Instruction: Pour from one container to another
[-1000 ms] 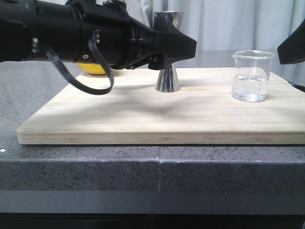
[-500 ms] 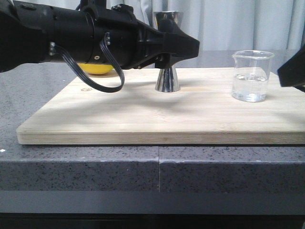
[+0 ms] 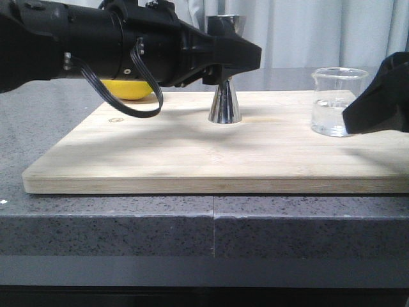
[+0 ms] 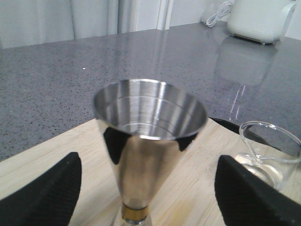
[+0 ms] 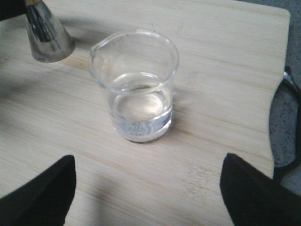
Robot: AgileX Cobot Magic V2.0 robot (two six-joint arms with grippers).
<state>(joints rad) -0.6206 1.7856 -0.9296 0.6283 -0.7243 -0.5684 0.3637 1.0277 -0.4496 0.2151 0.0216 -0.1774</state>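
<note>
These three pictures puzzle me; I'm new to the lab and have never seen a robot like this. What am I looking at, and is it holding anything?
It is a two-armed robot at a stone counter. The front picture looks across a wooden board; the other two come from cameras on each wrist. The left gripper is open, its black fingers either side of a steel jigger without touching it. The right gripper is open too, facing a glass beaker with clear liquid in it. Both vessels stand upright on the board. Nothing is held. Something yellow sits behind the left arm.

Shiny steel jigger [image 3: 224, 96], clear glass beaker [image 3: 335, 102]
</note>
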